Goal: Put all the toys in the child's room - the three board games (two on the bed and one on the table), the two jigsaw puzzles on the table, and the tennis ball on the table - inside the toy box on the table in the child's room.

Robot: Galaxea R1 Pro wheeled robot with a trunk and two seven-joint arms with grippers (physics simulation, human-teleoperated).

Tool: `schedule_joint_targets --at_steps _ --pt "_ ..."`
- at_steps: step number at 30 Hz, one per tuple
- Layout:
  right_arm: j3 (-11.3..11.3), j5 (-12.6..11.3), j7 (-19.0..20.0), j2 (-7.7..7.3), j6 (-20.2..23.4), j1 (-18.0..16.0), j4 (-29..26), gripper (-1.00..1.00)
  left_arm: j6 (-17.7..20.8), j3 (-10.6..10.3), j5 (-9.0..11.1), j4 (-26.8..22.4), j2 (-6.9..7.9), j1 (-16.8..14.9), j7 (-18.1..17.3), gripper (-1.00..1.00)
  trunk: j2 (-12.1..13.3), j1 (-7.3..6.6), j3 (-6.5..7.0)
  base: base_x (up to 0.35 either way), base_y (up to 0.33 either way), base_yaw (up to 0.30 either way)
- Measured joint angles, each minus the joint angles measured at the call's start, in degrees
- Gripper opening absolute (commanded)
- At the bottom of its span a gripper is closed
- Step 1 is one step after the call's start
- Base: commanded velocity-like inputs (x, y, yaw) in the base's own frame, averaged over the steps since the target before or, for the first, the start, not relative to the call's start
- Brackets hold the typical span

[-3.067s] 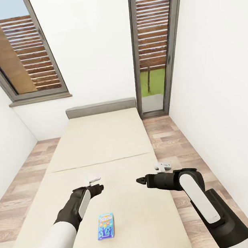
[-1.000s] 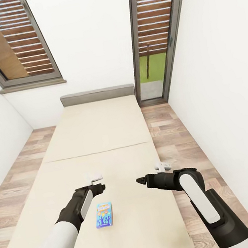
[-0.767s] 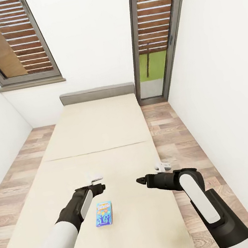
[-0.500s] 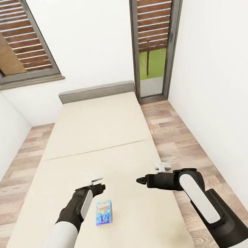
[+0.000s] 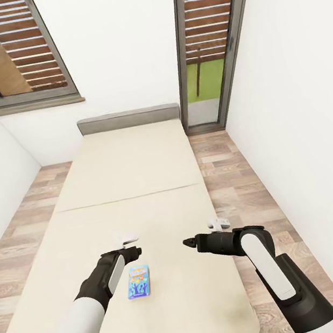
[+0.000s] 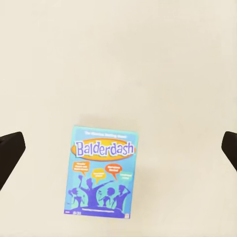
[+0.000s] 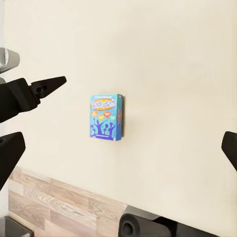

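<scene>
A small blue board game (image 5: 138, 282) with cartoon print lies flat on the beige bed (image 5: 133, 161), near its foot end. My left gripper (image 5: 132, 251) hovers just beyond the game and above it. In the left wrist view that gripper (image 6: 123, 142) stands open over the box (image 6: 101, 177), its dark fingertips (image 6: 10, 153) far apart. My right gripper (image 5: 189, 243) hangs over the mattress to the game's right, open and holding nothing. In the right wrist view the game (image 7: 106, 117) lies ahead, with the left gripper's fingers (image 7: 44, 86) beside it.
The bed runs away from me to a grey headboard (image 5: 128, 119) against the white far wall. Wood-plank floor (image 5: 230, 188) lies along both sides. A window (image 5: 15, 51) is at the far left and a tall glazed door (image 5: 205, 45) at the far right.
The whole view has shifted: bed and board game sit higher in the picture and the bed's foot edge has come into sight. The game now lies closer under the left gripper. Both grippers stay open.
</scene>
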Motion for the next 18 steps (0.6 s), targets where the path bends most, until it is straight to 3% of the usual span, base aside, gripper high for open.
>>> schedule_joint_targets --at_steps 18 --pt "0.0 0.0 0.0 0.03 0.0 0.0 0.1 1.0 0.0 0.0 0.0 0.1 -0.02 0.0 0.0 1.0 0.0 0.0 -1.71 0.0 0.0 0.0"
